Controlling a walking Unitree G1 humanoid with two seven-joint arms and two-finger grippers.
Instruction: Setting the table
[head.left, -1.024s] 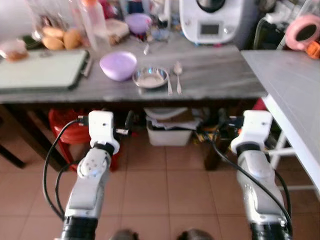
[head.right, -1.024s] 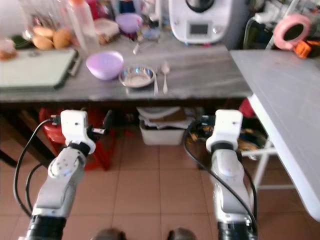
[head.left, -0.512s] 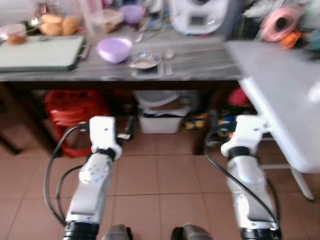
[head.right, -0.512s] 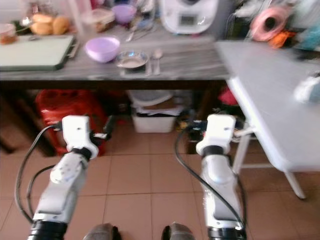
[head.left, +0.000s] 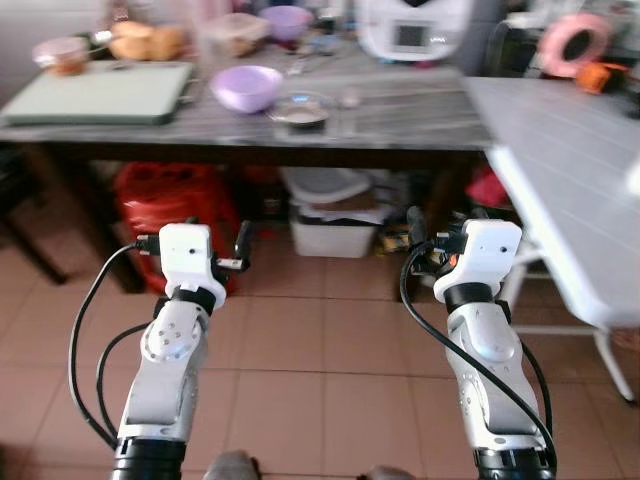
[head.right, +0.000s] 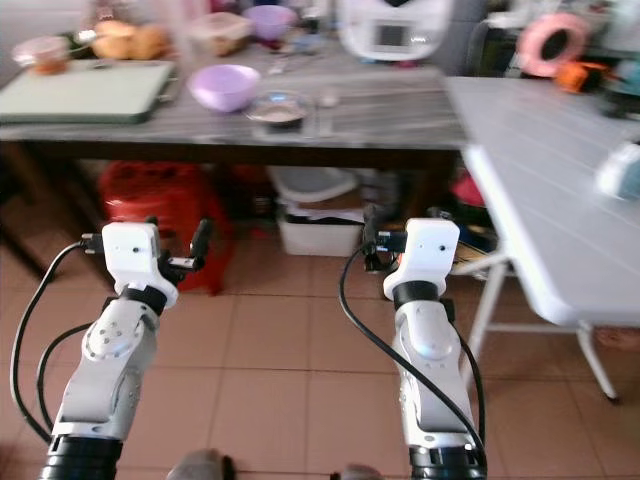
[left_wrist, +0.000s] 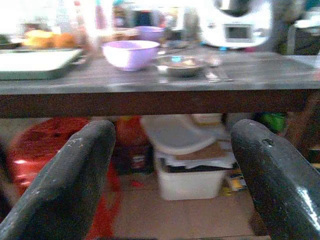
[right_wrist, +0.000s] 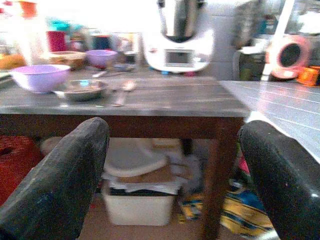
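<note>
Lilac bowl (head.left: 247, 87) sits on dark desk (head.left: 400, 110), steel dish (head.left: 302, 108) just beside it, spoon (head.left: 349, 99) beyond dish. Left pincer (left_wrist: 165, 190) and right pincer (right_wrist: 175, 195) both spread wide, empty, well short of desk. You look to be backing away from the desk; next, close in, pick target. Cutlery blurred; back-of-desk clutter unreadable.

Open tiled floor (head.left: 320, 380) between robot and dark worktop (head.left: 400, 110), lilac bowl (head.left: 247, 87) and steel dish (head.left: 303, 108) crowding its front edge, white bin (head.left: 335, 225) and red stool (head.left: 175, 205) blocking underneath, grey table (head.left: 570, 160) closing the right.
</note>
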